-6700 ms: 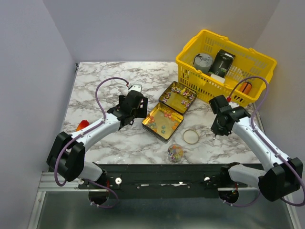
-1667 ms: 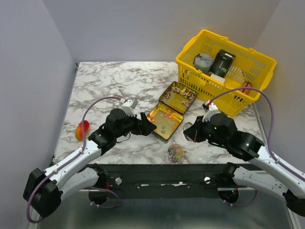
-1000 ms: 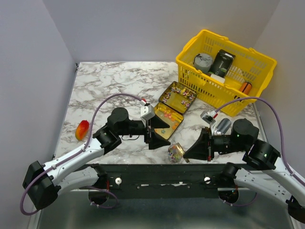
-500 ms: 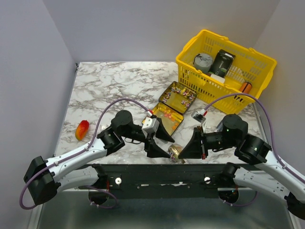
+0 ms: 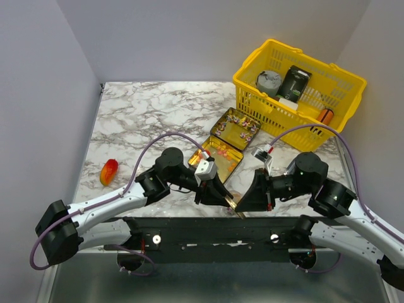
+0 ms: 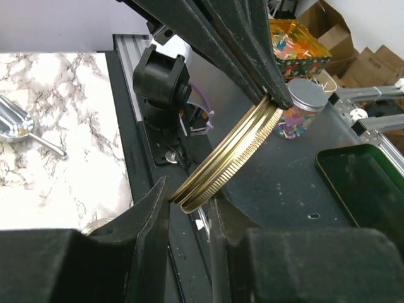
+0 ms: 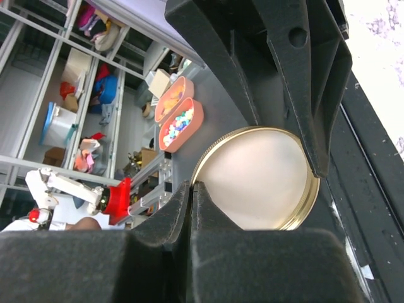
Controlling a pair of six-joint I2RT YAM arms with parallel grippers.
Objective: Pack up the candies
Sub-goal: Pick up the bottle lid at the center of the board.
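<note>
**Gold lid [image 6: 227, 158] hanging by 2 thin bites**

Both pincers are gripping the lid at once. The left pincer [image 6: 188, 201] is pinching its lower rim, and the right pincer [image 7: 191, 189], fingers almost pressed together, is squeezing the opposite rim. The candies [image 5: 218, 156] are lying in the open tin [image 5: 240, 155] just beyond the left pincer. Each bite is catching only an edge, so if 1 side is letting go before the other is holding firmly, the lid is likely slipping free and dropping past the near edge of the table [image 5: 145, 113]

candies [image 5: 238, 124] lie in the open tin [image 5: 220, 118] (both halves)
</note>
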